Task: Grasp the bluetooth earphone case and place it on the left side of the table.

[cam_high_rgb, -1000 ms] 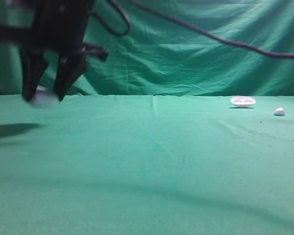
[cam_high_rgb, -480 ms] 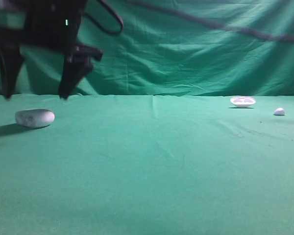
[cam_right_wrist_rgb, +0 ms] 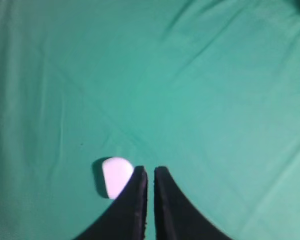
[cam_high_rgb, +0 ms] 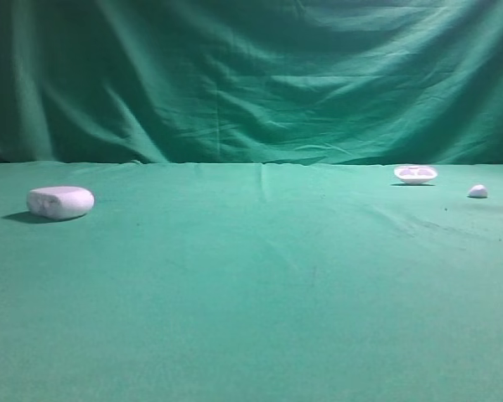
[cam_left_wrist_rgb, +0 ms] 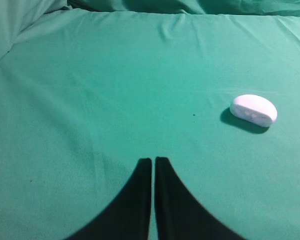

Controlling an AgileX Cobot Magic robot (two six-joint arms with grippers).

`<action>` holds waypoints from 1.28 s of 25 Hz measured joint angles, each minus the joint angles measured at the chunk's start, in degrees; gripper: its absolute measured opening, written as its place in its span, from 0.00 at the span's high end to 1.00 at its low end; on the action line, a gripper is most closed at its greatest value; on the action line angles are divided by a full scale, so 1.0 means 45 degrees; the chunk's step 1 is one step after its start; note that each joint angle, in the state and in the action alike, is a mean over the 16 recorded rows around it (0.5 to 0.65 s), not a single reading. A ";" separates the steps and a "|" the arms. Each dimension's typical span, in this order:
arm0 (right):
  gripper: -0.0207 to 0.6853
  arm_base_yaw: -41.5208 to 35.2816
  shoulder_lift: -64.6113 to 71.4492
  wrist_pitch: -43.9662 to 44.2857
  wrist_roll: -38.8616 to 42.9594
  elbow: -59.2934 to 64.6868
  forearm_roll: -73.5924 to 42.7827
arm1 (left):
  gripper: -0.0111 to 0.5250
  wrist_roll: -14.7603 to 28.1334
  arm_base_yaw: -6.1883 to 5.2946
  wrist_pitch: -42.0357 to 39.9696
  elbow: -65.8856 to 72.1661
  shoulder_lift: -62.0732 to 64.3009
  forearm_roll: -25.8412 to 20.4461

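The white rounded earphone case (cam_high_rgb: pixel 60 202) lies on the green table (cam_high_rgb: pixel 260 276) at the far left, free of any gripper. It also shows in the left wrist view (cam_left_wrist_rgb: pixel 254 109), ahead and to the right of my left gripper (cam_left_wrist_rgb: pixel 153 161), which is shut and empty above the cloth. My right gripper (cam_right_wrist_rgb: pixel 150 171) is shut and empty; a small white pebble-like piece (cam_right_wrist_rgb: pixel 115 176) lies just left of its tips. Neither gripper shows in the exterior view.
A flat white dish-like piece with two hollows (cam_high_rgb: pixel 416 173) and the tiny white pebble-like piece (cam_high_rgb: pixel 478 192) lie at the back right. A green cloth backdrop (cam_high_rgb: pixel 260 75) hangs behind the table.
The left gripper let go of the case at the far left, rose, and left the exterior view. The case now rests still on the cloth.
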 joint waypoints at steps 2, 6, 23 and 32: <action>0.97 -0.0452 -0.1191 -0.0081 0.0023 0.1322 -0.0010 | 0.98 0.0000 0.0000 0.0000 0.0000 0.0000 0.0000; 0.97 -0.1244 -0.3718 -0.0594 0.0104 0.4533 -0.0030 | 0.98 0.0000 0.0000 0.0000 0.0000 0.0000 0.0000; 0.97 -0.2064 -1.3833 -0.3930 0.0688 1.6205 -0.0482 | 0.98 0.0000 0.0000 0.0000 0.0000 0.0000 0.0000; 0.97 -0.2497 -1.7463 -0.4160 0.0714 1.8467 -0.0751 | 0.98 0.0000 0.0000 0.0000 0.0000 0.0000 0.0000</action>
